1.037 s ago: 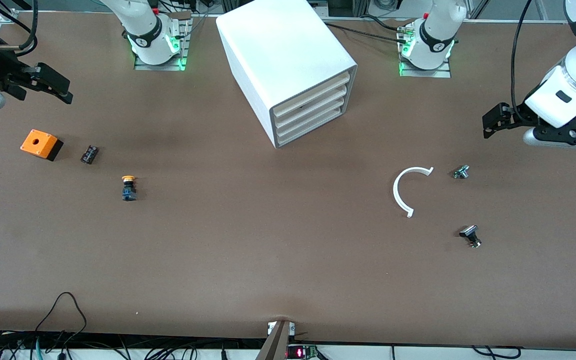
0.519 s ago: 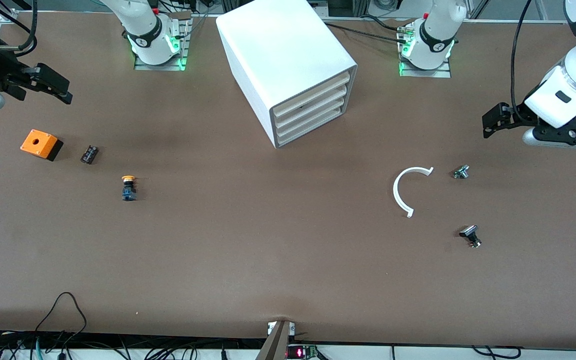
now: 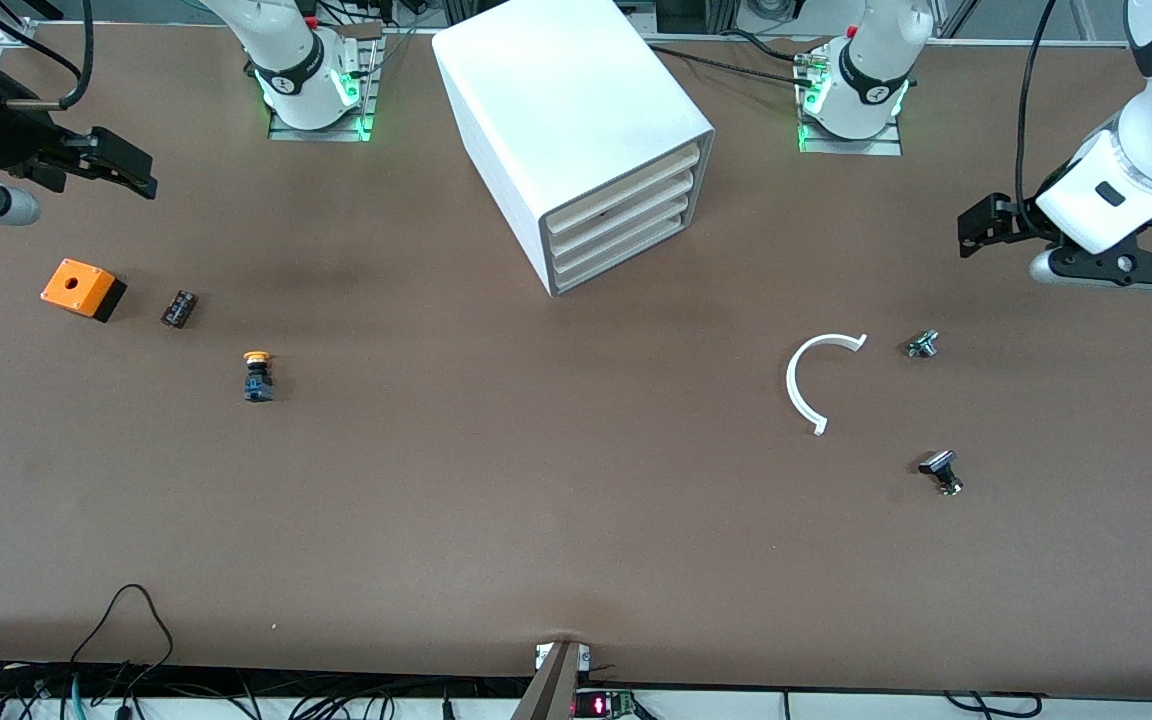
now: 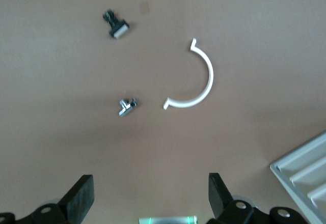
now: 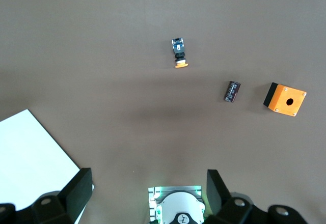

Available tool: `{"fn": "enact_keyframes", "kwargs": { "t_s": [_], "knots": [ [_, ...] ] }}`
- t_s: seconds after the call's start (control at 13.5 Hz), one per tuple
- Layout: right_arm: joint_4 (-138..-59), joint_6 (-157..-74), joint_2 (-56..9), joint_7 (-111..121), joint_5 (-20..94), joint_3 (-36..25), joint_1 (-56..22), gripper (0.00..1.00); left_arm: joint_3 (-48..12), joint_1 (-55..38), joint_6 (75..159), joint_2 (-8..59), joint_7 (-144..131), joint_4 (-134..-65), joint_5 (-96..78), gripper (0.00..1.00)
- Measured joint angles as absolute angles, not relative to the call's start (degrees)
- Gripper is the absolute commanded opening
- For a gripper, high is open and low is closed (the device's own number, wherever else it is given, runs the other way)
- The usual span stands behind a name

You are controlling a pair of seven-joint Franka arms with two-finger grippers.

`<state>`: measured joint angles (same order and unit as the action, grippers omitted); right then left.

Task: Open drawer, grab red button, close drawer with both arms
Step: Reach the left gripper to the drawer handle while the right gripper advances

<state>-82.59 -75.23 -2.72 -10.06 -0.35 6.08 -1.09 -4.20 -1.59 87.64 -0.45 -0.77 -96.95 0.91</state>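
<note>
Front view, from the right arm's end: right gripper up over bare table beside the orange box, fingers spread apart, empty. Then the yellow-capped button. Mid-table, white cabinet, lowest drawer closed; red button unseen. Last, left gripper raised over bare table near the white arc, fingers parted
</note>
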Motion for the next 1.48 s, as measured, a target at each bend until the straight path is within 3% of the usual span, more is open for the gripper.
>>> {"fn": "enact_keyframes", "kwargs": {
  "t_s": [0.37, 0.59, 1.11, 1.48],
  "knots": [
    [-82.7, -77.8, -8.0, -10.4, 0.8, 6.3, -2.5, 0.99, -5.0, -1.8, 75.9, 0.8, 4.6, -96.9, -12.7, 0.99],
    [-82.7, -80.3, -11.1, -11.6, 0.9, 6.3, -3.9, 0.99, -4.8, -1.1, 73.2, 5.3, 14.7, -97.4, -21.3, 0.99],
    [-82.6, -81.2, -14.4, -19.1, 1.0, 6.3, -7.1, 0.99, -4.7, 0.2, 76.6, 25.2, 40.8, -101.2, -46.7, 0.95],
    [-82.6, -83.9, -16.2, -26.0, 1.1, 6.4, -10.8, 0.99, -5.6, -4.4, 82.4, 30.1, 53.5, -108.9, -60.9, 0.82]
  ]
}}
